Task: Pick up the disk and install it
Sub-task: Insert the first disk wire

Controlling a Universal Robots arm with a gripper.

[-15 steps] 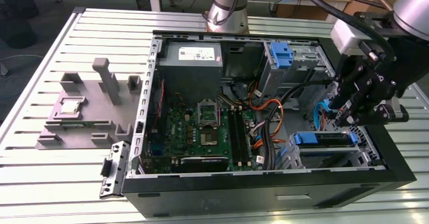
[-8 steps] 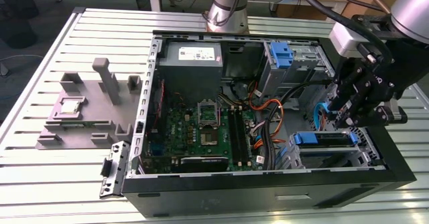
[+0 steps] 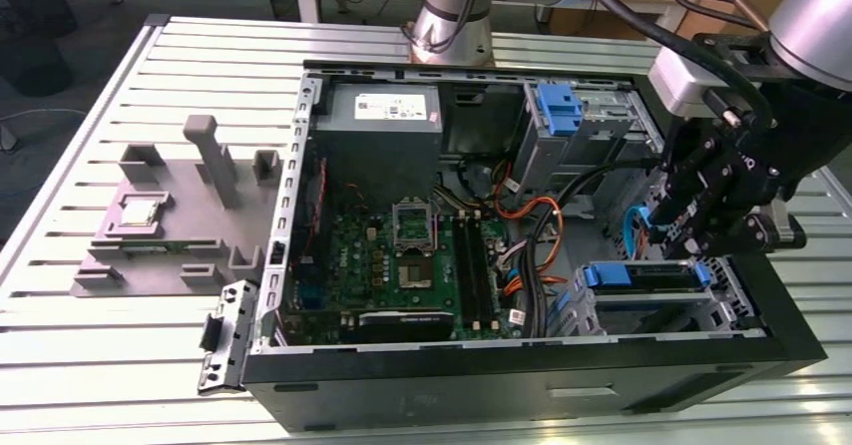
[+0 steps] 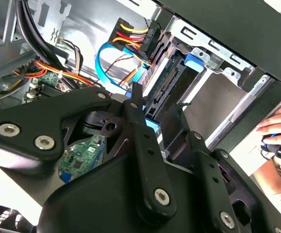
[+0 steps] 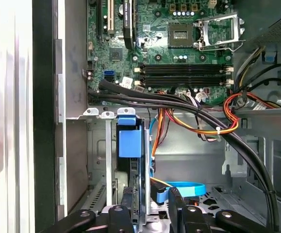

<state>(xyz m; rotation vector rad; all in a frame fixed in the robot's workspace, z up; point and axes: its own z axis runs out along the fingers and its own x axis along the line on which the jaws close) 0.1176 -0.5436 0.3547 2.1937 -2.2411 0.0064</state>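
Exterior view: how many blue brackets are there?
2: one blue bracket on the far drive cage, one on the disk under the gripper. Others may be hidden.

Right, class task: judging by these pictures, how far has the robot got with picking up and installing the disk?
Done: the disk is off the table and stands in the metal drive bay of the open computer. In hand: in the first wrist view the gripper sits right at the disk's near end. Left: whether the disk is pushed fully home cannot be told, so the install is not confirmed.
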